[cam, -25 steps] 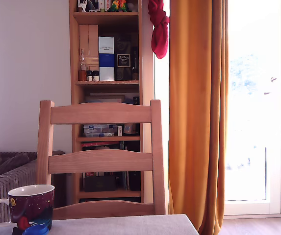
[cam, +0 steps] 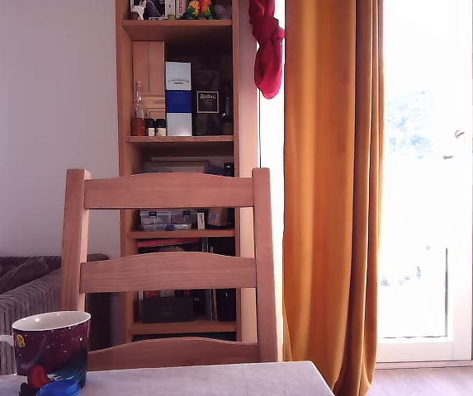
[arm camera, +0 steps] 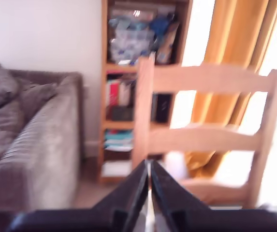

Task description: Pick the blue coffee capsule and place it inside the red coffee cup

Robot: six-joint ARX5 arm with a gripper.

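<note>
A: Blue coffee capsule [cam: 59, 387] at the bottom left of the exterior frame, on the table [cam: 219, 379], partly cut off by the lower edge. Sits in front of the red coffee cup [cam: 52, 346], overlapping the cup's base in that view; touching or just in front, cannot tell.

B: End effector [arm camera: 149, 186] seen only in the wrist view, low centre of that frame. Fingers pressed nearly together, only a sliver of light between the tips, nothing held. Aimed out at the chair [cam: 170, 268] and the shelves [cam: 178, 165], not down at the table. Capsule absent from the wrist view.

A: Handling guess: small, light plastic, stiff enough but thin-walled. Smooth, tapered sides, so likely to squirt out of a hard pinch. Easy to knock over or push along the table.

B: Best hold, by judgement: across the body just under the wider rim, rim acting as a stop. Moderate squeeze only. Needs opening first.

A: Cup close behind, so approach from the front or above to avoid clipping ceramic. Cup heavy by comparison, unlikely to shift. Wide white mouth, forgiving target; release low over the opening.
</note>
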